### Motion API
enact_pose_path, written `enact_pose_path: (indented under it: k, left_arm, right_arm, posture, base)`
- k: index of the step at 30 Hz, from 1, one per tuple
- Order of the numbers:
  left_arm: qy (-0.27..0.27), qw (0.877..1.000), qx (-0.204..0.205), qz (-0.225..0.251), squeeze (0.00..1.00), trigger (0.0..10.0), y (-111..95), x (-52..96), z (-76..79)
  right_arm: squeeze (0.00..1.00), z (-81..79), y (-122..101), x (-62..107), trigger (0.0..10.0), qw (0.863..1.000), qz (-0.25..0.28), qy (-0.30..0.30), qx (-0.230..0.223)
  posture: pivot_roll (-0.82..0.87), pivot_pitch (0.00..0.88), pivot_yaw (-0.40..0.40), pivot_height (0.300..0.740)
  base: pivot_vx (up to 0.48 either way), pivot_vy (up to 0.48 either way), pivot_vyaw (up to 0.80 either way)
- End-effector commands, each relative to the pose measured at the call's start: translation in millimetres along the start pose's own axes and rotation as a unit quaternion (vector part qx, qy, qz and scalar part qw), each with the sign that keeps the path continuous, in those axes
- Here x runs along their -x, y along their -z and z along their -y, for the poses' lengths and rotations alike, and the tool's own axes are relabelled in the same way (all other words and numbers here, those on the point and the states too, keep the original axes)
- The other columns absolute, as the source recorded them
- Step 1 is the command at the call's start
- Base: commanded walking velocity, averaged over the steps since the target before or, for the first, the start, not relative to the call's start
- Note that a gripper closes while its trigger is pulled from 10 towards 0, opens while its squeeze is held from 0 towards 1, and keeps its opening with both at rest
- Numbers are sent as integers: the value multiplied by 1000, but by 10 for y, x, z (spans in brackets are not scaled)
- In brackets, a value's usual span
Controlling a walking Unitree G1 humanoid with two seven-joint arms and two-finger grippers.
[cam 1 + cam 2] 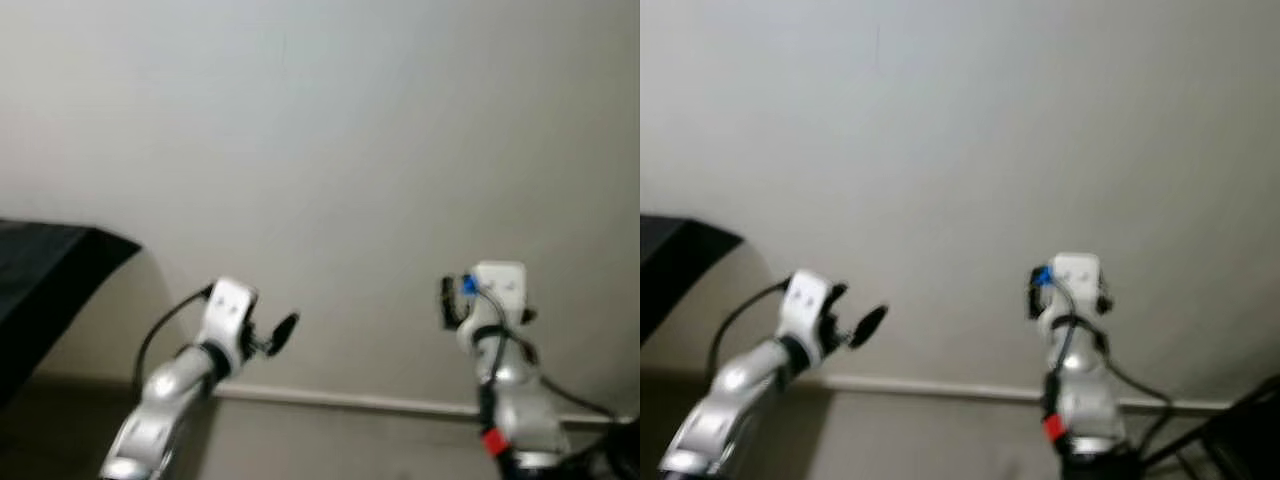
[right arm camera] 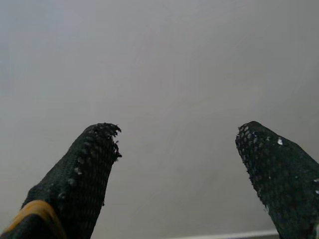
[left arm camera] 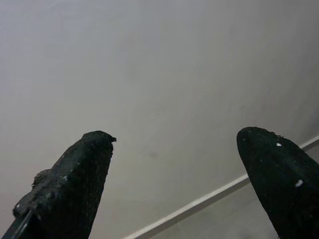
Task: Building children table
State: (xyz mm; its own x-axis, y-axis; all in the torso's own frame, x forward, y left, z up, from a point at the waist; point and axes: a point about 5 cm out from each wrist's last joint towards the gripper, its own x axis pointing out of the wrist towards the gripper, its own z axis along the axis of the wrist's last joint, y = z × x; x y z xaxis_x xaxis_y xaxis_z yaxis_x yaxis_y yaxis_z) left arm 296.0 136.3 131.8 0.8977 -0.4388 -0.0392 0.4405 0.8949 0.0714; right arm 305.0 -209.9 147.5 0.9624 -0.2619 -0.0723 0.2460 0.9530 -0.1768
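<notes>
Two silver arms, jointed, metallic sheen. Left arm [image 1: 165,400]: white block at the wrist, a black cable looping from it down the forearm. Right arm [image 1: 510,400]: white wrist block with a blue fitting, black cables, a red band low on the forearm. Fingers [image 2: 79,184] black, long, blunt-tipped, with a mesh-textured, frayed surface flecked white; one carries a yellow stripe.

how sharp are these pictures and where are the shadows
Eye views: soft, slightly blurred, dim; the dark black object shades the plain white wall beside it. Wrist views: open left end effector and right end effector, fingertips crisp, wall evenly lit, no glare.
</notes>
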Motion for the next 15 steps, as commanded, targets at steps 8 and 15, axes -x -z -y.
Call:
enact_pose_path:
  k: [8,15]
  left_arm:
    - [6,1000,1,-5,0,10000,21,-9,32]
    - [5,1000,2,-9,0,10000,38,-17,25]
  right_arm:
    - [0,57,25,-4,10000,1000,-2,11,6]
    - [0,58,56,7,10000,1000,-3,11,9]
  posture:
    - [34,0,-38,740]
    - [32,0,-34,740]
  base:
    - [0,-286,0]
    - [0,0,0]
